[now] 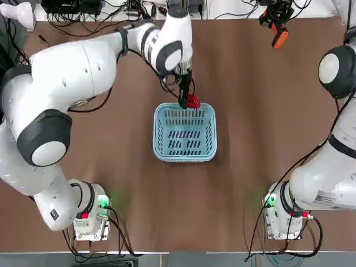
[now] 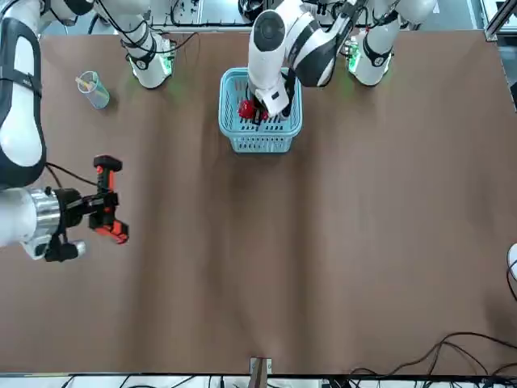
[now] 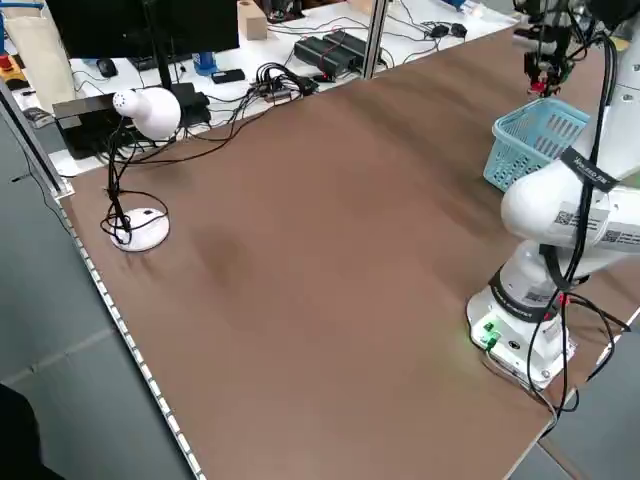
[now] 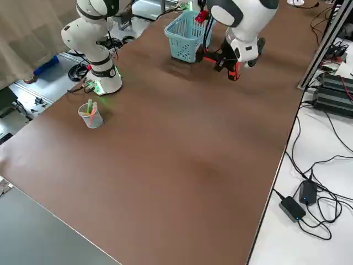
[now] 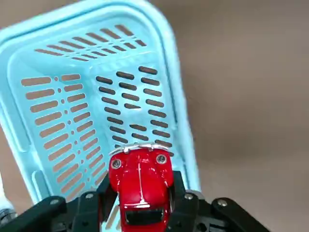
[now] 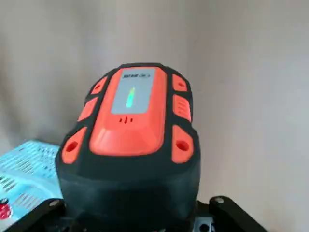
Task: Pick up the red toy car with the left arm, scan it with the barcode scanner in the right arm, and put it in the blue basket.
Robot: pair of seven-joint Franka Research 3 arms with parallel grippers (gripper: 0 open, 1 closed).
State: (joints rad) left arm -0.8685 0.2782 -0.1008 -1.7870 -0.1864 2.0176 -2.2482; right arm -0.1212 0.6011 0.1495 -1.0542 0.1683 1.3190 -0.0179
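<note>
Left end effector (image 5: 145, 205) gripping small red car (image 5: 142, 186) by sides above basket (image 1: 184, 159); likely light, rigid, slippery. Right end effector (image 6: 133, 217) clamped on scanner (image 6: 128, 116).

The small rounded red toy car (image 5: 141, 186) has a glossy, smooth finish, with a shiny silver, metal-looking bumper (image 5: 140, 146); the squarish light blue slotted basket (image 1: 184, 158) looks like smooth plastic with a soft sheen; the pistol-shaped black-and-orange barcode scanner (image 6: 128, 140) looks like matt plastic; the broad brown tabletop (image 3: 300, 300) is smooth, faintly satiny; the jointed white arm casings (image 1: 78, 67) look smooth and lightly glossy
</note>
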